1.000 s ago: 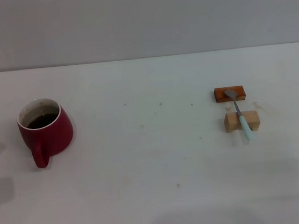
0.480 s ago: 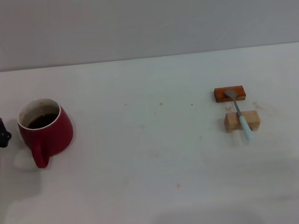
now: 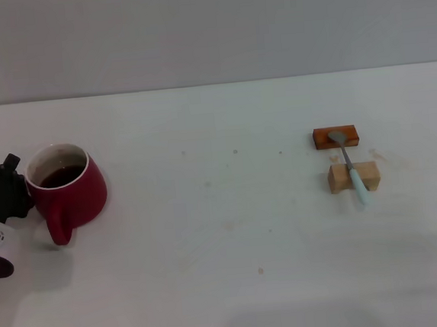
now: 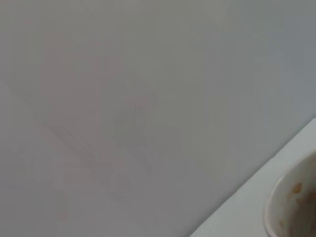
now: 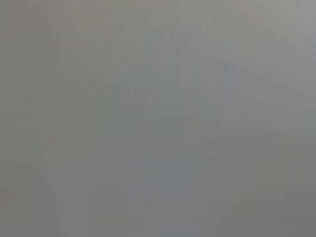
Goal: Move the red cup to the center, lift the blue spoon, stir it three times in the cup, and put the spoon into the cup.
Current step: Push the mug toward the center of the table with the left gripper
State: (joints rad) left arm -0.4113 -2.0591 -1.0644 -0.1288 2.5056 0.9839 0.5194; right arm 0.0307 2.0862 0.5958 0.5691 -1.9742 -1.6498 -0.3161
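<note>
The red cup point(image 3: 68, 190) stands at the left of the white table, handle toward me, with dark liquid inside. Its white rim also shows in the left wrist view point(image 4: 292, 205). My left gripper point(image 3: 6, 199) is at the table's left edge, right beside the cup's left side. The blue spoon point(image 3: 351, 166) lies at the right, its metal bowl on an orange-brown block point(image 3: 335, 136) and its pale blue handle across a tan block point(image 3: 354, 177). My right gripper is out of view.
The white table point(image 3: 232, 231) stretches between cup and spoon, with a grey wall behind. The right wrist view shows only plain grey.
My left gripper has come in from the left edge and moved right, up against the cup's left side. Cup and spoon have not moved.
</note>
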